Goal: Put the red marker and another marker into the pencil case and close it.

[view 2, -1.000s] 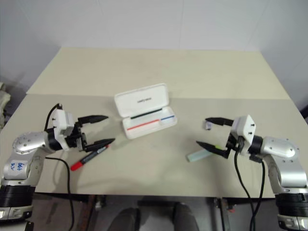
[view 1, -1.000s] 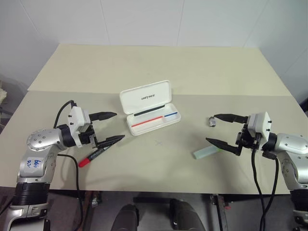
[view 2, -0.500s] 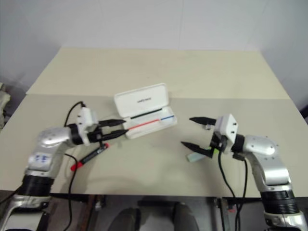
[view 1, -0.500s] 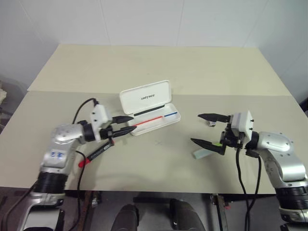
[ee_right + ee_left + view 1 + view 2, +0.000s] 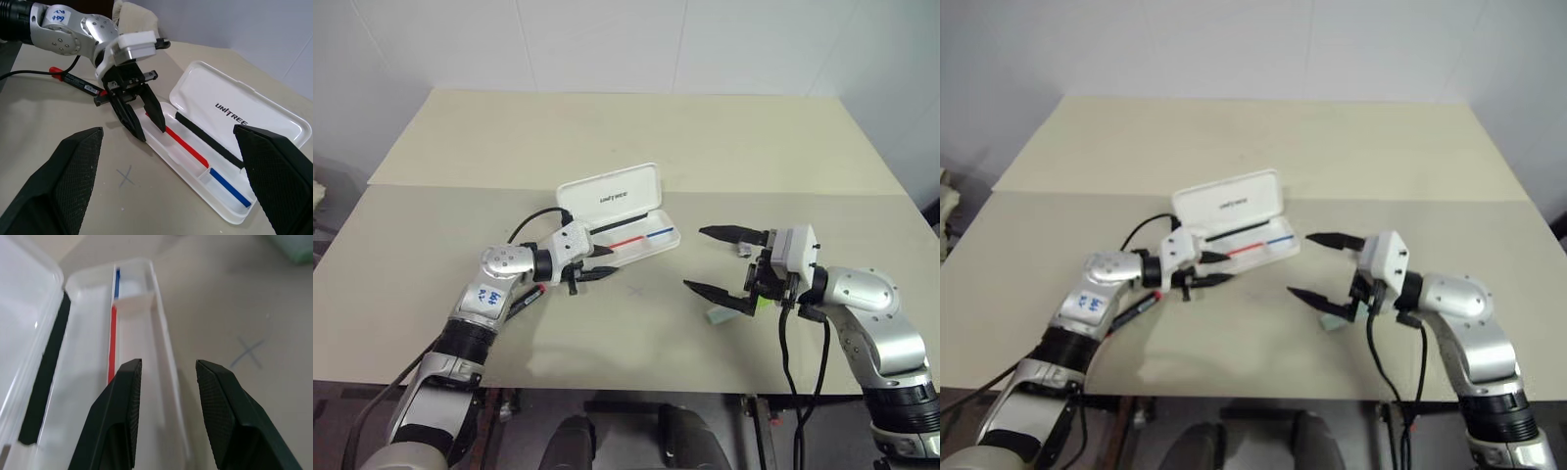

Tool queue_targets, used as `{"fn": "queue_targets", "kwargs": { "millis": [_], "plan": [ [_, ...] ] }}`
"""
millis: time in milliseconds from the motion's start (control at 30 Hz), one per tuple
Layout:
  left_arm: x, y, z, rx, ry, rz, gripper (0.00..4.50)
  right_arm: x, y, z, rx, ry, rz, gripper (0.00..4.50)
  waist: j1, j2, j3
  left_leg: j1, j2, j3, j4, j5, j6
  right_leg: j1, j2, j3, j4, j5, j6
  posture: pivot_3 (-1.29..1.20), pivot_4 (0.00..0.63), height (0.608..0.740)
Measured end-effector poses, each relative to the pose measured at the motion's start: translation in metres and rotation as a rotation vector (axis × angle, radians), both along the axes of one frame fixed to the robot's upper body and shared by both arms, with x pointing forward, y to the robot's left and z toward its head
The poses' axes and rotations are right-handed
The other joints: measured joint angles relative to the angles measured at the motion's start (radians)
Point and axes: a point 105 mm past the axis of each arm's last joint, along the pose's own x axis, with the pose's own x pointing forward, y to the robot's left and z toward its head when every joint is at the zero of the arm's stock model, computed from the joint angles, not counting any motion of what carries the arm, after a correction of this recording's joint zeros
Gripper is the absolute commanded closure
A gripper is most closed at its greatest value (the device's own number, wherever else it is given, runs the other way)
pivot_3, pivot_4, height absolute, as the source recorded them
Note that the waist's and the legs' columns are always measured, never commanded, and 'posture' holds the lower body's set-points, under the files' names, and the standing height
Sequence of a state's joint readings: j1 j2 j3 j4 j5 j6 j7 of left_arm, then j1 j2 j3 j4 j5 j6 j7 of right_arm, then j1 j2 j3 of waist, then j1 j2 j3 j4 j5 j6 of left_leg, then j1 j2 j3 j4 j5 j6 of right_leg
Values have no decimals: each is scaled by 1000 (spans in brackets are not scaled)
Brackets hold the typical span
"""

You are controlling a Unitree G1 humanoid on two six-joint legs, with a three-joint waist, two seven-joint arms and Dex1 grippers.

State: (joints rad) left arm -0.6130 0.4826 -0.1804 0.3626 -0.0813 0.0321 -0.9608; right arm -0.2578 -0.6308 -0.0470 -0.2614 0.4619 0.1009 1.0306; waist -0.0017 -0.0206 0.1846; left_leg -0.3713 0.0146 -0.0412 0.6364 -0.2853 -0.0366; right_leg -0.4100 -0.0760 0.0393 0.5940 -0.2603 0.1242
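The white pencil case (image 5: 610,198) lies open at the table's middle, lid up, with red, blue and black stripes inside. My left gripper (image 5: 610,262) hovers at the tray's near left end. Its fingers (image 5: 124,396) are partly apart and empty, one on each side of the tray's front wall. The red marker (image 5: 73,81) rests on the table behind my left forearm, partly hidden by it in the left eye view (image 5: 527,297). My right gripper (image 5: 695,258) stands wide open and empty right of the case. The pale green marker (image 5: 717,314) lies just beneath it.
A small dark grey object (image 5: 742,251) sits by my right gripper's far finger. A faint blue X (image 5: 636,290) is drawn on the table between the two grippers. The beige table (image 5: 636,137) stretches far behind the case.
My left gripper has swung right from above the red marker to the case's front wall, and its fingers have narrowed. The marker stays on the table. My right gripper has drifted left, still wide open.
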Motion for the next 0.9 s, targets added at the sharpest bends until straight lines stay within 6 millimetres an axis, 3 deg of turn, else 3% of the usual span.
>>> {"fn": "queue_targets", "kwargs": {
  "millis": [300,400,533,733,900],
  "plan": [
    [1,-5,-9,132,51,-52,2652,-3,2,4,3,-16,-1,0,0,0,0,1,0,0,1,0,0,1,0,0,1,0,0,0,150,740],
    [3,-6,-7,166,54,-55,3234,-2,1,5,2,-20,-3,0,1,0,0,1,0,0,1,0,0,1,0,0,1,0,0,0,150,740],
    [9,-11,-3,203,36,-54,4446,-1,-1,11,-4,-43,-9,0,4,0,0,1,0,-1,3,0,0,2,0,0,2,0,0,0,150,740],
    [8,-13,-4,207,24,-60,4478,-1,-5,14,-10,-53,-15,0,4,0,0,0,0,-2,9,0,0,4,0,0,3,0,0,0,150,740],
    [-11,-20,-8,189,-3,-172,4478,-1,-11,10,-31,-36,-18,0,6,0,0,-1,0,-2,8,-2,2,3,0,0,1,0,0,0,150,740]
  ]
}}
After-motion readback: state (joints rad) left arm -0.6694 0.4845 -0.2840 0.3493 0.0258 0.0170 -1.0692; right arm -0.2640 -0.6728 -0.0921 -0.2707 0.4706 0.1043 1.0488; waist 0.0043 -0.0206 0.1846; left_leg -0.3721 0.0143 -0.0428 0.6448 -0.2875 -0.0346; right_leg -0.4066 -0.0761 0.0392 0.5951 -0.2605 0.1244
